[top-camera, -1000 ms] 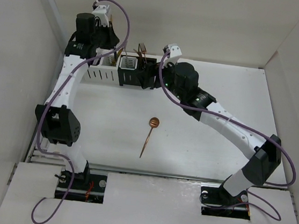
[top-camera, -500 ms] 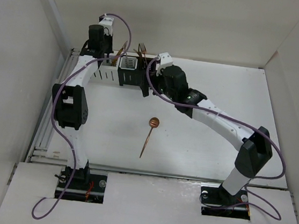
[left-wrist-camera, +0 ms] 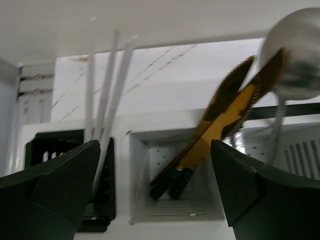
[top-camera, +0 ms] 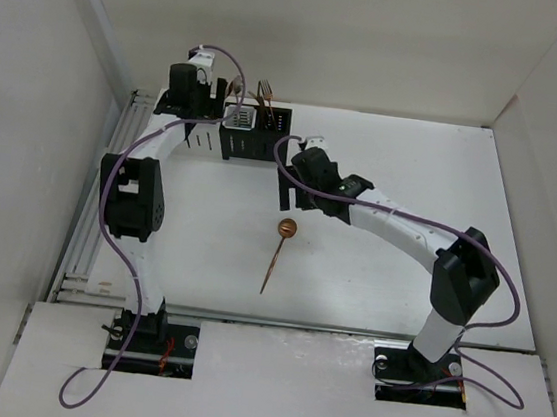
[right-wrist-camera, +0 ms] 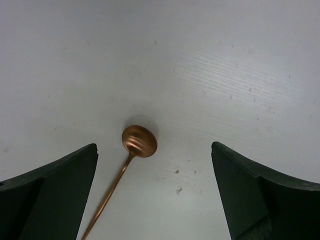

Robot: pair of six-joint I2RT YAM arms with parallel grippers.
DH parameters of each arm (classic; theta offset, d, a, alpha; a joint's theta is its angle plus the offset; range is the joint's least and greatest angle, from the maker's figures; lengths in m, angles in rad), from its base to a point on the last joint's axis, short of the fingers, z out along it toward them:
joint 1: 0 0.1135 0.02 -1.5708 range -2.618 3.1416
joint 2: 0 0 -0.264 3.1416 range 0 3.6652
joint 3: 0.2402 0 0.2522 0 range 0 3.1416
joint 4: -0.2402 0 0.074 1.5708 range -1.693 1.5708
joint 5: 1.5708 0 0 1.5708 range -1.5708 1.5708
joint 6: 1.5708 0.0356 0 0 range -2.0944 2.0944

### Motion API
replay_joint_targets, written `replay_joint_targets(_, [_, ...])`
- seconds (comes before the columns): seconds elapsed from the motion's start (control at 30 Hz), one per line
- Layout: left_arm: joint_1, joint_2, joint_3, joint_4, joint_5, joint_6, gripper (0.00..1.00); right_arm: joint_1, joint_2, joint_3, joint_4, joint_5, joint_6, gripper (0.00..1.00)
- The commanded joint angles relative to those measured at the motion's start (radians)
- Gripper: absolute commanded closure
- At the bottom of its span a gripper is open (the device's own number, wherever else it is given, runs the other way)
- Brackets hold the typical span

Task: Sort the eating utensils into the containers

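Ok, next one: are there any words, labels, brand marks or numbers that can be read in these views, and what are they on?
None. No view shows readable text. The caddies, the copper spoon, the gold knives and the pale chopsticks all look unmarked, and nothing is printed on the table.

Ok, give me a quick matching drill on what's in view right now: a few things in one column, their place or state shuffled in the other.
Things:
1. copper spoon
2. gold knives
3. chopsticks
4. right gripper

Place or state:
A. standing in a white caddy
B. open, holding nothing
C. lying flat on the table
D. standing in a black caddy

Pairs: 1-C, 2-A, 3-D, 4-B
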Motion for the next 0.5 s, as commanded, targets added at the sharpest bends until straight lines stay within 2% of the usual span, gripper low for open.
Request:
replay_joint_targets(0.0, [0.003, -0.104, 0.035, -0.057, -0.162, 0.005, 0.09, 0.023, -0.001, 0.035, -0.099, 0.053, 0.112, 0.0])
replay_joint_targets(0.03, [0.003, -0.113, 0.055, -0.093, -0.21, -0.024, 0.03, 0.032, 0.011, 0.035, -0.108, 0.031, 0.13, 0.0])
replay_joint_targets(0.1, [0.003, -0.125, 0.132, -0.227, -0.32, -0.058, 0.0, 0.032, 0.049, 0.019, -0.108, -0.006, 0.202, 0.03])
replay_joint_targets(0.2, [0.003, -0.197, 0.16, -0.363, -0.362, -0.095, 0.0, 0.041, 0.095, -0.01, -0.094, -0.067, 0.253, 0.09])
replay_joint_targets(0.33, [0.039, -0.317, 0.059, -0.435, -0.312, -0.142, 0.0, 0.089, 0.154, 0.007, -0.117, -0.076, 0.277, 0.15])
replay_joint_targets(0.47, [0.077, -0.403, 0.005, -0.498, -0.261, -0.184, 0.0, 0.132, 0.198, -0.005, -0.153, -0.116, 0.311, 0.16])
